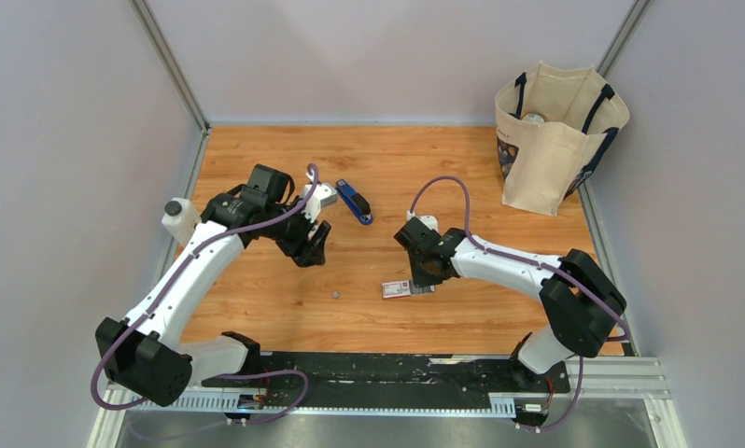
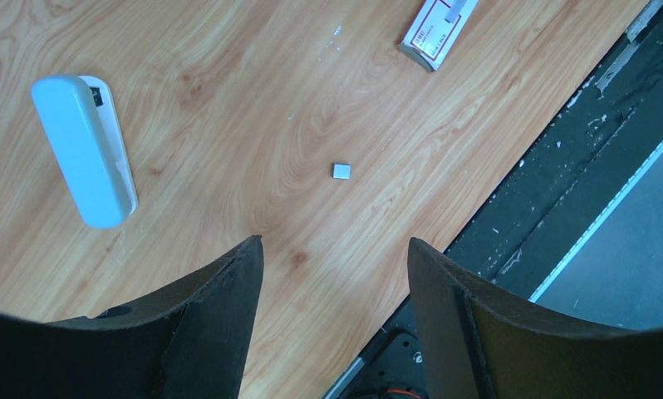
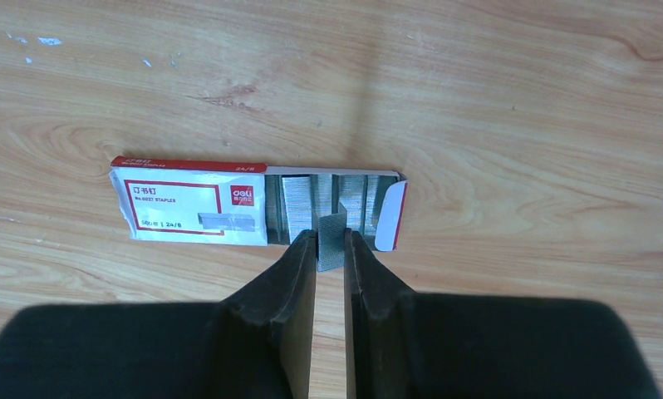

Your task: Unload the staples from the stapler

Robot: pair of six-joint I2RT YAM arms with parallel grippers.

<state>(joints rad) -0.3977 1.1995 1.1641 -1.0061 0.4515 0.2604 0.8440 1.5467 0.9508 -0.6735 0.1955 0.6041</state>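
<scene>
The blue stapler [image 1: 355,201] lies on the wooden table at the back centre, apart from both grippers and out of the right wrist view. My right gripper [image 3: 331,241] is shut on a short silver strip of staples [image 3: 331,226] and holds it upright at the open tray of the red-and-white staple box [image 3: 191,206]. In the top view this gripper [image 1: 425,277] is right over the box [image 1: 399,288]. A tiny silver staple bit [image 2: 341,171] lies loose on the table [image 1: 335,294]. My left gripper [image 2: 332,249] is open and empty above the table, between stapler and bit [image 1: 309,245].
The blue stapler lies on the table to the left in the left wrist view. A white bottle [image 1: 177,219] stands at the left edge. A cloth tote bag [image 1: 555,135] stands at the back right. A black rail [image 1: 397,369] runs along the near edge.
</scene>
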